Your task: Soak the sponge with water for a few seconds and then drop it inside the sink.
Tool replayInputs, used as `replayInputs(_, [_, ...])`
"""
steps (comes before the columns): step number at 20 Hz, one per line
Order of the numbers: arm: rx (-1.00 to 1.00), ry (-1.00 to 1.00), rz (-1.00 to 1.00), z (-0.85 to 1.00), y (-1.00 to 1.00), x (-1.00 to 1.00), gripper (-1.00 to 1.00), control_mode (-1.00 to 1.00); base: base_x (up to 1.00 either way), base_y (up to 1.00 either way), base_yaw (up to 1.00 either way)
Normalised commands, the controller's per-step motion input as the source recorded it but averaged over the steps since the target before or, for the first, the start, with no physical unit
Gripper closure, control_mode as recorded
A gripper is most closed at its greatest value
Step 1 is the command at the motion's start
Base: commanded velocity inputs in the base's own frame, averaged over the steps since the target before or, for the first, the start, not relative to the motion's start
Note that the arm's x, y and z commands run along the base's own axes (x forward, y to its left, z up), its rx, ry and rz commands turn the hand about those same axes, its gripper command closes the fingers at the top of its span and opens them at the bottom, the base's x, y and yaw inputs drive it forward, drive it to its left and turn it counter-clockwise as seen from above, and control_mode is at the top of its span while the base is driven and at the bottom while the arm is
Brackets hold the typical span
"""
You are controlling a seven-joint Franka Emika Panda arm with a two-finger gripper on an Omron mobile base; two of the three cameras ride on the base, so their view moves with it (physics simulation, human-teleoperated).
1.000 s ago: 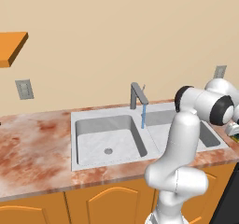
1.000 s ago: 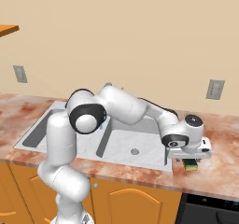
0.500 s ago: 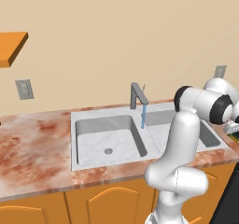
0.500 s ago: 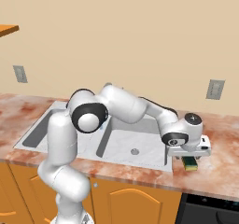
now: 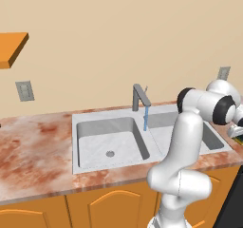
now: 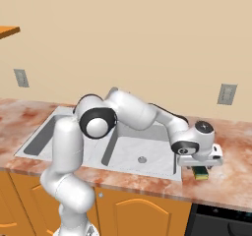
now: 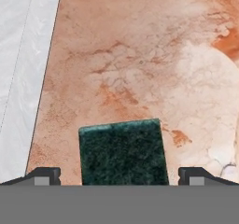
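The sponge [image 7: 122,150] lies flat on the marble counter, dark green side up, just right of the sink [image 7: 18,55]. My gripper [image 7: 119,176] is open and points down over it, one fingertip on each side and neither touching. From the right base view the sponge [image 6: 201,173] peeks out below the gripper [image 6: 200,168], beside the sink [image 6: 128,149]. In the left base view the gripper [image 5: 237,133] sits at the frame's right edge. Water [image 5: 146,118] runs from the faucet [image 5: 140,97] into the sink [image 5: 109,141].
Marble counter [image 6: 231,176] stretches to the right of the sponge and to the left of the sink [image 5: 33,146]. A wall outlet [image 6: 227,94] is behind. An orange shelf [image 5: 12,49] hangs at upper left. A dark appliance edge [image 6: 221,220] sits below the counter.
The hand has stayed at about the same height over the sponge. The sponge has not moved and the water keeps running.
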Motion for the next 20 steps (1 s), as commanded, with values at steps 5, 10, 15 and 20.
replayInputs(5, [0.00, 0.00, 0.01, -0.14, -0.10, 0.03, -1.00, -1.00, 0.00, 0.00, 0.00])
replayInputs(10, [0.00, 0.00, 0.01, -0.23, -0.06, 0.00, -1.00, -1.00, 0.00, 0.00, 0.00])
replayInputs(15, [0.00, 0.00, 0.01, -0.17, -0.01, 0.00, -1.00, -1.00, 0.00, 0.00, 0.00])
replayInputs(20, [0.00, 0.00, 0.00, 0.00, 0.00, 0.00, -1.00, -1.00, 0.00, 0.00, 0.00])
